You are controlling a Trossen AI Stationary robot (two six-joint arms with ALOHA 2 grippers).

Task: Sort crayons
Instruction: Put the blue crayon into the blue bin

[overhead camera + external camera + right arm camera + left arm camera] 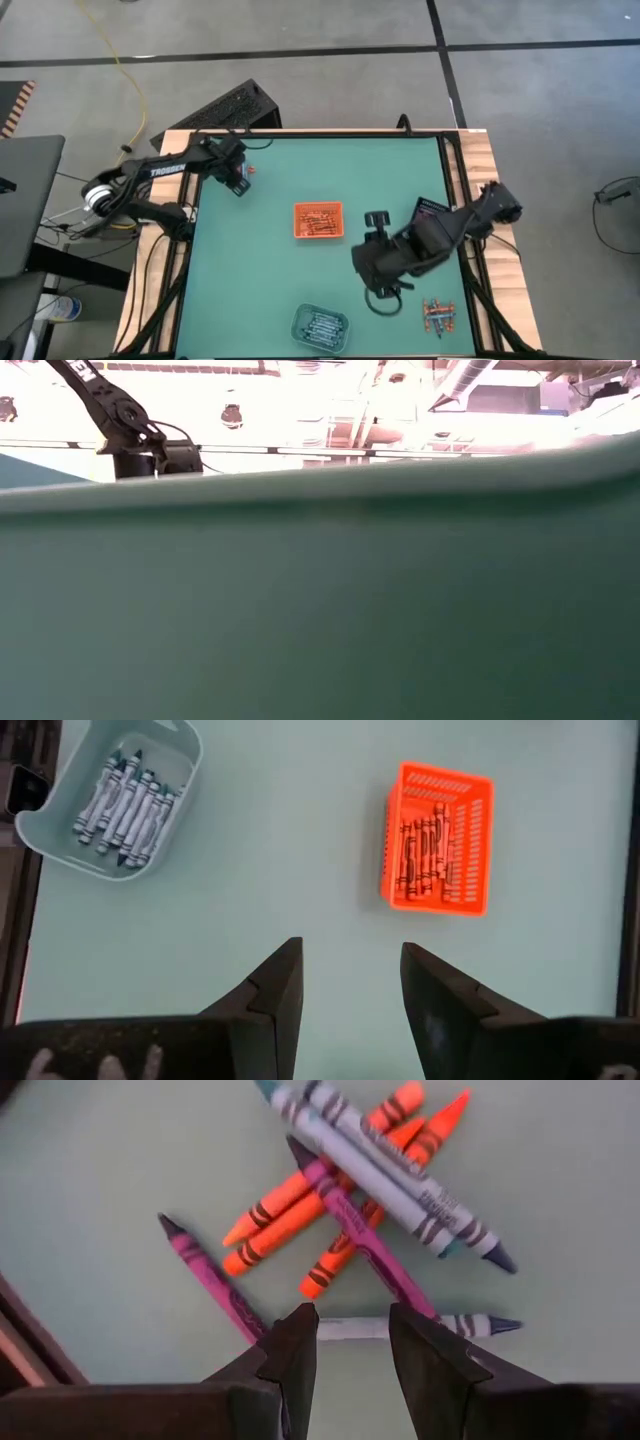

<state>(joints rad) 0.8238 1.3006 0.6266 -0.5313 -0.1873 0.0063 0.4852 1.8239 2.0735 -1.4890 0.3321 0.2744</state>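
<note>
A loose heap of crayons (350, 1190) in orange, purple-magenta and blue-grey lies on the green mat at the far left (252, 170). My left gripper (353, 1335) hangs open just above the heap, pointing steeply down. A blue-grey crayon (470, 1324) lies flat on the mat across the gap behind its fingertips, and a magenta one (215, 1275) lies beside them. My right gripper (350, 980) stands open and empty high over the mat's right half (362, 268). More crayons (438, 315) lie at the near right.
An orange tray (318, 220) with orange crayons sits mid-table. A pale teal tray (320, 325) with blue-grey crayons stands at the near edge. A dark purple object (432, 210) lies partly under my right arm. The mat's wooden border (25, 1340) runs close by my left gripper.
</note>
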